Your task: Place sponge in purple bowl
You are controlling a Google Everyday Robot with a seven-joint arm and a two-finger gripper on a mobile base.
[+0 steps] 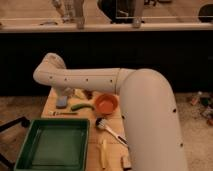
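Observation:
The sponge (61, 102) is a small blue-grey block lying at the far left of the wooden table (95, 142). The purple bowl is hidden behind my large white arm (145, 115), which covers the right side of the table. The arm bends at an elbow at the upper left and comes down to the gripper (69, 92), which sits just above and to the right of the sponge.
An orange bowl (106, 103) stands mid-table. A green vegetable (81, 106) and a utensil (62, 113) lie beside the sponge. A green tray (52, 145) fills the front left. A dish brush (107, 129) and a yellow item (103, 152) lie in front. A dark counter runs behind.

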